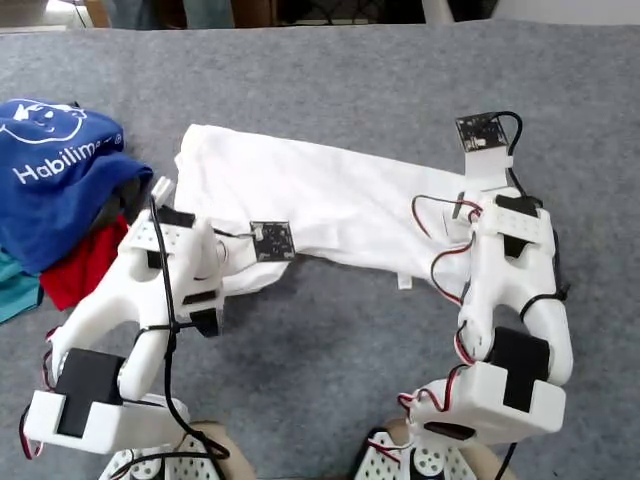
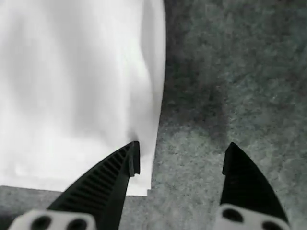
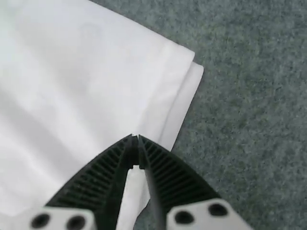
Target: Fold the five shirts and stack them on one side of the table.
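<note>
A white shirt (image 1: 320, 200) lies spread flat across the middle of the grey table (image 1: 340, 340). My left arm (image 1: 165, 260) stands at the shirt's near left corner. My left gripper (image 2: 183, 155) is open low over the white shirt's (image 2: 72, 86) edge, one finger above the cloth and the other above bare table. My right arm (image 1: 510, 250) stands at the shirt's right end. My right gripper (image 3: 135, 142) is shut, its tips down at the white shirt (image 3: 72, 81) just inside a folded edge; no cloth shows pinched between them.
A heap of other shirts lies at the table's left edge: a blue shirt (image 1: 55, 170) on top, a red shirt (image 1: 85, 265) and a teal shirt (image 1: 15, 285) beneath. Bare grey table stretches behind the white shirt and at front centre.
</note>
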